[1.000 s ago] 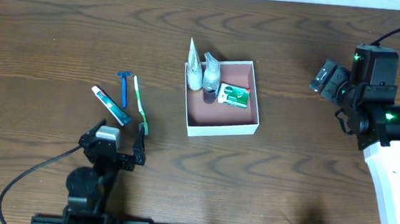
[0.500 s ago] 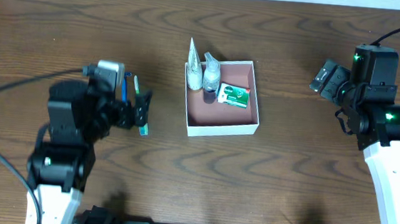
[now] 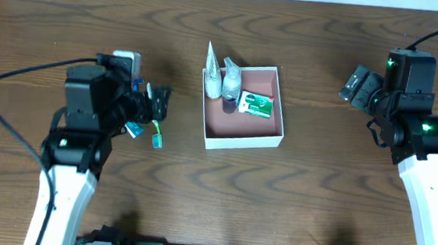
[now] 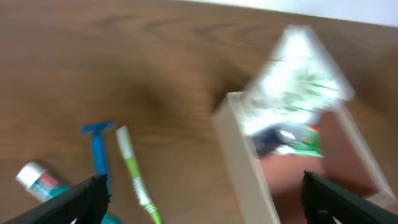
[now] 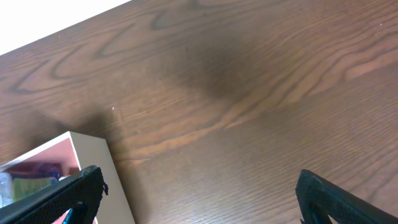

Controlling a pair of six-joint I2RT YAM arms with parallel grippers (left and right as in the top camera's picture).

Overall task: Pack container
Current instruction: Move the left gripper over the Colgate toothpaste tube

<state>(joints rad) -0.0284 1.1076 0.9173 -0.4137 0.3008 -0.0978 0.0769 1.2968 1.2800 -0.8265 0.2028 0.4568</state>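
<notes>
"Where's the container (image 3: 246, 126)?"

"Mid-table. The left gripper (image 3: 156, 108) hovers at its nine o'clock, the right gripper (image 3: 354, 83) farther off at three. Both have their fingers spread wide and hold nothing."

"Next pick?"

"Probably the toothbrush (image 4: 135, 183). It lies under the left gripper, its long axis roughly twelve-to-six."

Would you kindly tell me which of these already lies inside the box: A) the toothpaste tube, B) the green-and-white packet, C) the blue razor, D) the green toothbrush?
B: the green-and-white packet lies on the reddish floor of the container, while the toothbrush, razor and tube lie on the table outside it.
</notes>
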